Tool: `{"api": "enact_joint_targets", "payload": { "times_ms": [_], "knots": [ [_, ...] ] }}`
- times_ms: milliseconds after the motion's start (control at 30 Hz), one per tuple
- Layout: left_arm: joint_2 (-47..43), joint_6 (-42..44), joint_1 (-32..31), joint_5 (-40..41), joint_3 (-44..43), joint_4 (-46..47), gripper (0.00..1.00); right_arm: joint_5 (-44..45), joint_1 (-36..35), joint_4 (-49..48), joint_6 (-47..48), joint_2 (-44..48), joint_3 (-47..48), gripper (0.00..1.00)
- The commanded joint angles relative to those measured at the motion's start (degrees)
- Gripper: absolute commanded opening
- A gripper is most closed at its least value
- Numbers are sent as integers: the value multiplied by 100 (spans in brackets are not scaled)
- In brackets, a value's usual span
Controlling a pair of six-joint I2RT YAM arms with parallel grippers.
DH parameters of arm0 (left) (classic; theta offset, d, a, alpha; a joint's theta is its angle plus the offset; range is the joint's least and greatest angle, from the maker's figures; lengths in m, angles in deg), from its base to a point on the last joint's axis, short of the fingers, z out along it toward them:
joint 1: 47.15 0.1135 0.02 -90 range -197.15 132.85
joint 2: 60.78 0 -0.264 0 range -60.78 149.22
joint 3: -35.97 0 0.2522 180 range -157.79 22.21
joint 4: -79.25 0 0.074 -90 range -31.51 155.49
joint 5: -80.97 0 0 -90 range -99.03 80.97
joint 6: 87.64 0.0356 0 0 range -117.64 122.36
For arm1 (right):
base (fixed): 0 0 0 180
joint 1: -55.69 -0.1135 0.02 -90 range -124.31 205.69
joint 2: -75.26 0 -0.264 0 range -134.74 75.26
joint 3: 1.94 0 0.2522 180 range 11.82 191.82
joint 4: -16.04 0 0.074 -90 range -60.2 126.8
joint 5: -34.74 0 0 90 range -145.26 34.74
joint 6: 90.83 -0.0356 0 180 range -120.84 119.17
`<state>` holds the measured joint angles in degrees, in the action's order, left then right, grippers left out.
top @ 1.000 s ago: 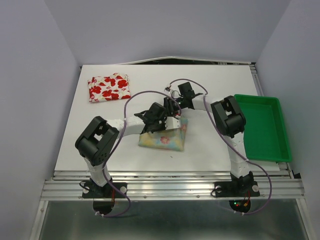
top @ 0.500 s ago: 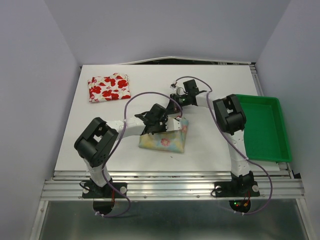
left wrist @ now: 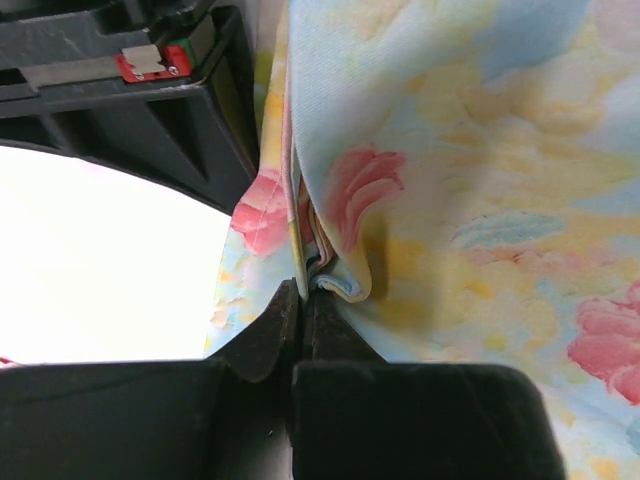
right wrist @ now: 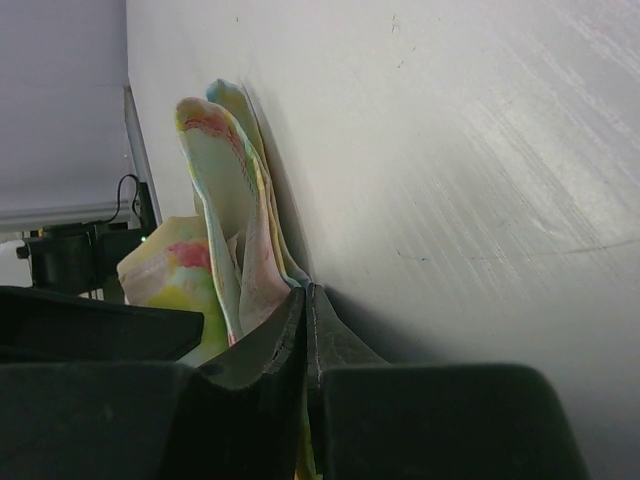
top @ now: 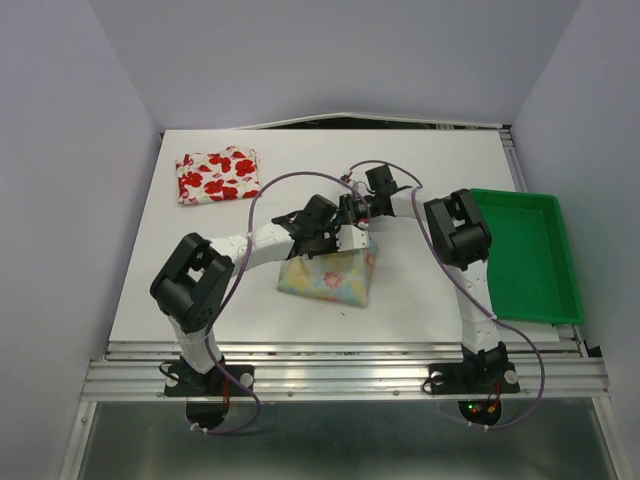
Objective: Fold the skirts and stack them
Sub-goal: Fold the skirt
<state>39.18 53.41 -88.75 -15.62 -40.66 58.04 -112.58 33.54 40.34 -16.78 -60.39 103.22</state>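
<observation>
Closing since before, the right hand (right wrist: 307, 295) pinched the far edge of the pale yellow flowery cloth skirt (top: 330, 280) in the middle of the tabletop (top: 420, 150). The left hand (left wrist: 300, 295) was shut tight on it too. The white red-flowered cloth skirt (top: 218, 175) lay far left, nearer the left hand.

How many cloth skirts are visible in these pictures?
2. The white cloth skirt with red flowers lies folded far left; the pale yellow floral skirt is central.
</observation>
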Motion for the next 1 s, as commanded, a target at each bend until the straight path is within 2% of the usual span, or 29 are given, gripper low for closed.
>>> {"api": "enact_joint_targets", "payload": {
  "times_ms": [0, 333, 667, 967],
  "knots": [
    [268, 125, 91, 70, -155, 181, 0, 538, -88, 396, 259, -286, -113, 10],
    [524, -25, 197, 220, -94, 709, 0, 520, -88, 492, 338, -286, -34, 10],
    [-143, -148, 188, 131, -410, -72, 0, 538, -88, 527, 399, -339, 1, 10],
    [67, -77, 205, 167, -393, 260, 0, 502, -88, 527, 426, -312, -104, 10]
  ]
}}
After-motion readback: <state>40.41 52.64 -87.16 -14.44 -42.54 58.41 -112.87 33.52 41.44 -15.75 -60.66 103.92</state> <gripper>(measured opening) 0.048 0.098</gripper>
